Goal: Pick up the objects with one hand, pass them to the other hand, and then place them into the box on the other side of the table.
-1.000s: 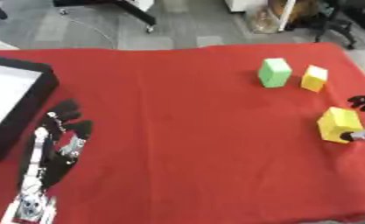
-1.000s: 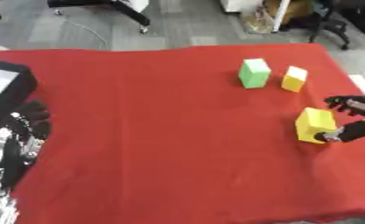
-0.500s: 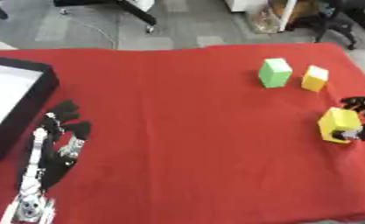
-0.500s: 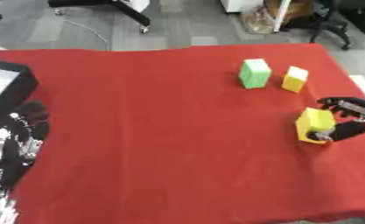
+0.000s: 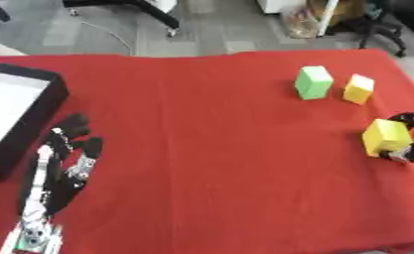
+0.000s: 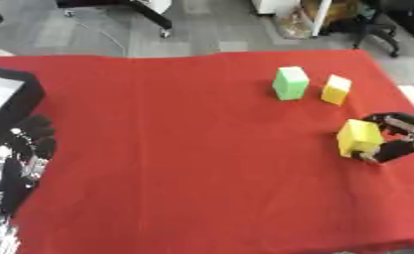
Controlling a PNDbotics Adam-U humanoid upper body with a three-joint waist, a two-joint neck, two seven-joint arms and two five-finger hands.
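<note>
A large yellow block point(image 6: 359, 138) stands on the red cloth near the right edge. My right hand point(image 6: 394, 140) comes in from the right and has its fingers and thumb curled round that block. Farther back stand a green block point(image 6: 289, 83) and a smaller yellow block point(image 6: 335, 89), side by side and untouched. My left hand point(image 5: 68, 161) lies flat on the cloth at the lower left, fingers straight and spread, holding nothing. The black box point(image 5: 32, 121) with a white inside sits at the left edge, just beyond the left hand.
The red cloth's far edge borders a grey floor with chair legs and a wheeled base. The cloth's right edge runs close behind the right hand. Open cloth stretches between the blocks and the box.
The right hand has closed in round the large yellow block, which shifted slightly. The left hand has stayed in place.
</note>
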